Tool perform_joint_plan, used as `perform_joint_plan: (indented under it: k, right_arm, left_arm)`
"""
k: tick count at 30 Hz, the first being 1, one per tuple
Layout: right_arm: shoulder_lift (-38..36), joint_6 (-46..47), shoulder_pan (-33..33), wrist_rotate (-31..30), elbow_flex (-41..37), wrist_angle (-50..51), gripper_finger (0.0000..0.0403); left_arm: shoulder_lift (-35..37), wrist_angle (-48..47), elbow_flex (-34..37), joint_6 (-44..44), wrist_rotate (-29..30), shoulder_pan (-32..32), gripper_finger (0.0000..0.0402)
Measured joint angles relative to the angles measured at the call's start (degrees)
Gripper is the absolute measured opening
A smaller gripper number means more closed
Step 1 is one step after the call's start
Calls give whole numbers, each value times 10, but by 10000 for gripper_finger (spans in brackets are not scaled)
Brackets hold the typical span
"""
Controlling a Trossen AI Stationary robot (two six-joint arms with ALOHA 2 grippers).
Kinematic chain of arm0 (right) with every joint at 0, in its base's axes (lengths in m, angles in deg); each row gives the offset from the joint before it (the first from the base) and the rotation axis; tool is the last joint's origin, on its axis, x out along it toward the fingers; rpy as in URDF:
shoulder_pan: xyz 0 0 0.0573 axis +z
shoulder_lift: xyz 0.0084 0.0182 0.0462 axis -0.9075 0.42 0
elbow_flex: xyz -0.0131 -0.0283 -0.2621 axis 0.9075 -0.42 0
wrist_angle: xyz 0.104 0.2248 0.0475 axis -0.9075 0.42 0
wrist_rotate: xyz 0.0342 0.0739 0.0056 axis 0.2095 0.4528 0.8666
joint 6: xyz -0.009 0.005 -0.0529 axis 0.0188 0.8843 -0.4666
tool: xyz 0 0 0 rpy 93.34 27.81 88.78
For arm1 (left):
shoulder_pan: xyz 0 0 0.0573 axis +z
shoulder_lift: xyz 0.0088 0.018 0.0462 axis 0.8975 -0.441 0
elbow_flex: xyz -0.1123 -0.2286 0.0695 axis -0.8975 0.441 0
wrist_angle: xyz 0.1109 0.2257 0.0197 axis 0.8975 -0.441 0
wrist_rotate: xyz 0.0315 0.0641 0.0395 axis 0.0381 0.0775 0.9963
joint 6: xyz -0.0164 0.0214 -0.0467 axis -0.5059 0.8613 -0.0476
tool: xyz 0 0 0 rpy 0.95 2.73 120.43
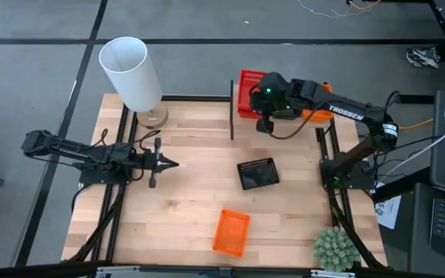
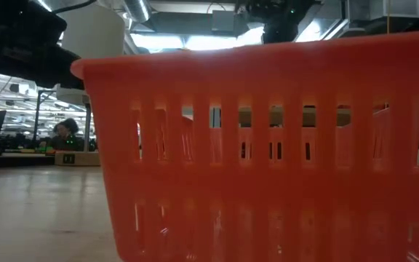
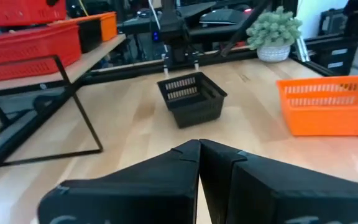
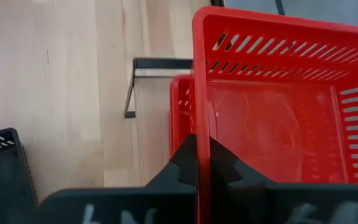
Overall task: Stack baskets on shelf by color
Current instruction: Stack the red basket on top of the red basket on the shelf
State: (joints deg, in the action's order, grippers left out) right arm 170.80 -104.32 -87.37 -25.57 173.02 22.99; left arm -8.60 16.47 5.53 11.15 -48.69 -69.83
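The task is partly complete. The right end effector (image 4: 197, 163) is closed on the rim wall of a red perforated plastic basket (image 4: 278, 118), holding it over a second red basket (image 4: 180, 118) that sits on the raised light-wood shelf (image 1: 284, 116) at the far side of the light-wood desk (image 1: 191, 193). In the high view an orange plastic basket (image 1: 319, 114) also shows on the shelf, beside the red ones and partly under the right arm. Two baskets remain on the desk: a black mesh basket (image 1: 257, 174) near the centre and a second orange mesh basket (image 1: 231, 232) near the front edge. The left end effector (image 1: 161, 163) waits over the left part of the desk with its fingers (image 3: 185, 163) pressed together and empty, facing the black basket. The right wrist view shows the grip and the lower red basket, which the high view hides beneath the arm. The left wrist view shows what appears to be a dark basket against the orange one on the shelf, though this is hard to confirm. The low view is almost filled by the near orange basket and adds little else. Judged from this, the held red basket, the black basket and the near orange basket are still to be stacked.
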Motion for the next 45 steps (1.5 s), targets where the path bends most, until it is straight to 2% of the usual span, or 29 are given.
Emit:
perform_joint_plan:
  k: [15, 21, 33, 39, 45]
  right_arm:
    - [0, 10, -3, 9, -1, 21, 7]
    - [0, 10, -3, -25, -1, 22, 42]
    - [0, 24, -3, -26, -1, -5, 124]
    - [0, 32, -3, -25, 4, -13, 149]
    - [-3, 37, -1, 4, 4, -39, 158]
  left_arm:
    - [0, -2, 0, -23, -9, 11, 0]
    - [0, -8, 0, -34, -9, 11, 0]
    - [0, -8, 0, -34, -9, 11, 0]
    - [0, -8, 0, -34, -9, 11, 0]
    - [0, -23, 0, -34, -9, 11, 0]
